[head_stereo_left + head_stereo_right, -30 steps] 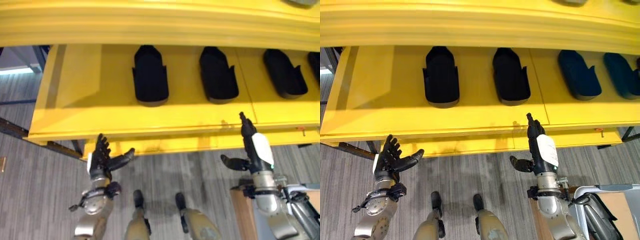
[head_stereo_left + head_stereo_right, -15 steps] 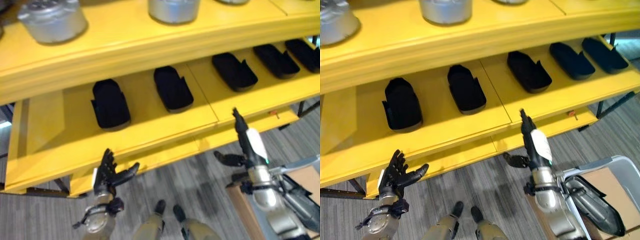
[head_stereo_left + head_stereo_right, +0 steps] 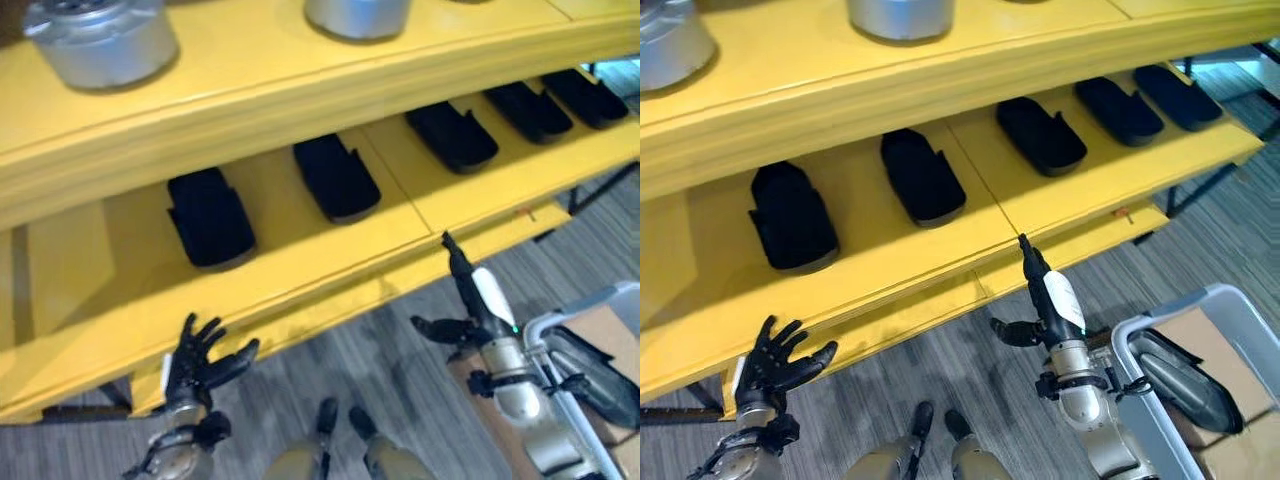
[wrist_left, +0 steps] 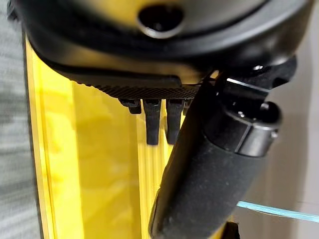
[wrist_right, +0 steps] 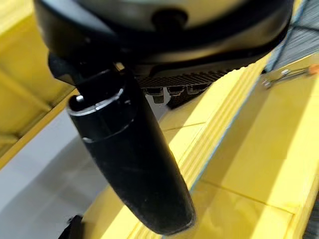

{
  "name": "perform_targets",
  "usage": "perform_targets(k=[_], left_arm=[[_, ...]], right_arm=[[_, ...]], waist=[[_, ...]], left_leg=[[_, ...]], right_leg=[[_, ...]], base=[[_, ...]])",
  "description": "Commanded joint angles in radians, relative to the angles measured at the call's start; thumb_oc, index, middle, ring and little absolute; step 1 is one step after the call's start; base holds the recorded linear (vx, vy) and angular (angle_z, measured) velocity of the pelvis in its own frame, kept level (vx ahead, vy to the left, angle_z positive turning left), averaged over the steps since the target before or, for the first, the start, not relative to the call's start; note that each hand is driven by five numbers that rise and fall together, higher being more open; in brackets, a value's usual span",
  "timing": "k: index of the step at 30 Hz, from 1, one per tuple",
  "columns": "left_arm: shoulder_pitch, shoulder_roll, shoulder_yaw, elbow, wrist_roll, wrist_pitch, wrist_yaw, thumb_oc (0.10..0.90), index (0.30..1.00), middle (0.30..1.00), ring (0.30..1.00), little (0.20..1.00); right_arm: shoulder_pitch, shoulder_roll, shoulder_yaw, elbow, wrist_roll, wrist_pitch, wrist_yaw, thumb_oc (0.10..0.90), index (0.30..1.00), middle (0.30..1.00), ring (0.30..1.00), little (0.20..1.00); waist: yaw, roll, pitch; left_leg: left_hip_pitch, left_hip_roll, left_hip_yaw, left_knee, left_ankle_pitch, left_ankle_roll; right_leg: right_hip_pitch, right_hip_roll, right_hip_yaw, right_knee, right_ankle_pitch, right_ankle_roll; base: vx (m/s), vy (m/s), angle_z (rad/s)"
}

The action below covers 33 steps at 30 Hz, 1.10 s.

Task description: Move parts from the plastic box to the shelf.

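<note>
A: Parts? Dark moulded part (image 3: pixel 1171 378) lies in the grey plastic box (image 3: pixel 1230 297), lower right, clearest in right eye view. Five black parts (image 3: pixel 791 217) sit on the yellow shelf (image 3: pixel 970 205); silver housings (image 3: pixel 100 40) above.

B: Hands? Left hand (image 3: pixel 775 360) spread, empty, below the shelf edge. Right hand (image 3: pixel 1042 290) upright, fingers straight, thumb out, empty.

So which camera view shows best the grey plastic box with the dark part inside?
The right eye view: the plastic box shows its grey rim and the dark part lying inside, beside the right hand. The left eye view catches the same box at its edge, partly cut off.
</note>
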Motion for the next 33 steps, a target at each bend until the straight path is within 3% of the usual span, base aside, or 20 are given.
perform_targets(k=[1, 3, 4, 6, 7, 9, 14, 15, 18, 19, 29, 33], left_arm=[[-0.251, 0.028, -0.074, -0.053, 0.058, -0.069, -0.086, 0.900, 1.000, 1.000, 1.000, 1.000], [-0.259, 0.037, -0.074, -0.054, 0.064, -0.067, -0.079, 0.900, 1.000, 1.000, 1.000, 1.000], [-0.262, 0.043, -0.066, -0.055, 0.063, -0.067, -0.073, 0.900, 1.000, 1.000, 1.000, 1.000], [-0.257, 0.053, -0.035, -0.063, 0.057, -0.067, -0.049, 0.900, 1.000, 1.000, 1.000, 1.000], [-0.243, 0.049, -0.019, -0.067, 0.056, -0.066, -0.041, 0.900, 1.000, 1.000, 1.000, 1.000], [-0.220, 0.036, -0.001, -0.073, 0.060, -0.062, -0.030, 0.900, 1.000, 1.000, 1.000, 1.000], [-0.218, 0.032, 0.022, -0.077, 0.049, -0.067, -0.024, 0.900, 1.000, 1.000, 1.000, 1.000], [-0.216, 0.034, 0.033, -0.077, 0.046, -0.069, -0.020, 0.900, 1.000, 1.000, 1.000, 1.000], [-0.216, 0.028, 0.050, -0.054, 0.049, -0.067, -0.017, 0.900, 1.000, 1.000, 1.000, 1.000], [-0.208, -0.004, 0.043, -0.050, 0.039, -0.059, -0.018, 0.900, 1.000, 1.000, 1.000, 1.000], [-0.188, -0.036, -0.009, -0.040, 0.029, -0.040, -0.065, 0.900, 1.000, 1.000, 1.000, 1.000], [-0.180, -0.054, -0.020, -0.041, 0.023, -0.035, -0.070, 0.900, 1.000, 1.000, 1.000, 1.000]], right_arm=[[-0.083, -0.013, -0.037, -0.044, 0.004, -0.060, -0.035, 0.900, 1.000, 1.000, 1.000, 1.000], [-0.089, -0.010, -0.033, -0.053, -0.002, -0.060, -0.036, 0.900, 1.000, 1.000, 1.000, 1.000], [-0.096, -0.008, -0.024, -0.055, -0.003, -0.058, -0.035, 0.900, 1.000, 1.000, 1.000, 1.000], [-0.110, -0.001, -0.011, -0.062, -0.007, -0.054, -0.036, 0.900, 1.000, 1.000, 1.000, 1.000], [-0.112, 0.003, -0.005, -0.060, -0.012, -0.052, -0.032, 0.900, 1.000, 1.000, 1.000, 1.000], [-0.139, 0.010, 0.014, -0.050, -0.022, -0.046, -0.024, 0.900, 1.000, 1.000, 1.000, 1.000], [-0.189, -0.001, 0.013, -0.050, -0.036, -0.041, -0.017, 0.900, 1.000, 1.000, 1.000, 1.000], [-0.208, -0.004, 0.013, -0.049, -0.035, -0.041, -0.017, 0.900, 1.000, 1.000, 1.000, 1.000], [-0.200, -0.009, 0.001, -0.042, -0.032, -0.036, -0.009, 0.900, 1.000, 1.000, 1.000, 1.000], [-0.173, -0.020, -0.021, -0.065, -0.032, -0.037, 0.004, 0.900, 1.000, 1.000, 1.000, 1.000], [-0.078, -0.061, -0.072, -0.099, -0.011, -0.057, 0.002, 0.900, 1.000, 1.000, 1.000, 1.000], [-0.033, -0.078, -0.103, -0.118, -0.017, -0.062, -0.005, 0.900, 1.000, 1.000, 1.000, 1.000]], waist=[[-0.088, -0.003, -0.077], [-0.093, 0.000, -0.068], [-0.084, -0.001, -0.059], [-0.047, 0.010, -0.044], [-0.048, 0.018, -0.040], [-0.043, 0.025, -0.037], [-0.051, 0.040, -0.022], [-0.044, 0.043, -0.006], [-0.030, 0.016, -0.021], [-0.040, 0.017, -0.061], [-0.083, 0.070, -0.091], [-0.099, 0.089, -0.089]], left_leg=[[0.037, 0.003, 0.002, 0.035, -0.073, 0.009], [0.036, 0.017, 0.037, 0.045, -0.086, 0.015], [0.038, 0.032, 0.067, 0.050, -0.099, 0.017], [0.052, 0.085, 0.142, 0.042, -0.105, 0.013], [0.066, 0.103, 0.163, 0.020, -0.097, 0.013], [0.088, 0.121, 0.199, -0.005, -0.089, 0.015], [0.107, 0.120, 0.215, -0.009, -0.102, 0.018], [0.127, 0.129, 0.236, 0.002, -0.118, 0.014], [0.147, 0.140, 0.286, -0.014, -0.118, -0.009], [0.157, 0.164, 0.284, -0.031, -0.105, -0.029], [0.197, 0.298, 0.256, 0.003, -0.087, -0.089], [0.201, 0.349, 0.265, 0.052, -0.031, -0.106]], right_leg=[[0.061, 0.069, -0.016, -0.190, 0.141, 0.025], [0.034, 0.070, -0.038, -0.153, 0.128, 0.037], [0.008, 0.060, -0.102, -0.115, 0.116, 0.044], [-0.029, -0.059, -0.411, -0.088, 0.065, 0.025], [-0.022, -0.104, -0.496, -0.099, 0.065, 0.019], [-0.028, -0.160, -0.541, -0.117, 0.108, 0.022], [-0.090, -0.225, -0.490, -0.177, 0.195, 0.057], [-0.096, -0.267, -0.537, -0.212, 0.212, 0.064], [-0.038, -0.310, -0.658, -0.260, 0.225, 0.078], [-0.019, -0.286, -0.632, -0.239, 0.212, 0.074], [0.033, -0.192, -0.616, -0.143, 0.067, 0.009], [0.052, -0.154, -0.613, -0.108, 0.024, -0.028]], base=[[0.00, 0.105, -0.55], [-0.02, 0.043, -0.54], [-0.04, 0.013, -0.35], [-0.06, -0.009, -0.71], [-0.07, -0.009, -1.01], [-0.07, -0.021, -1.10], [-0.04, -0.030, -0.51], [-0.02, -0.129, -0.73], [0.04, -0.283, -0.82], [0.09, -0.372, -0.90], [0.10, -0.300, -0.39], [0.09, -0.242, -0.09]])
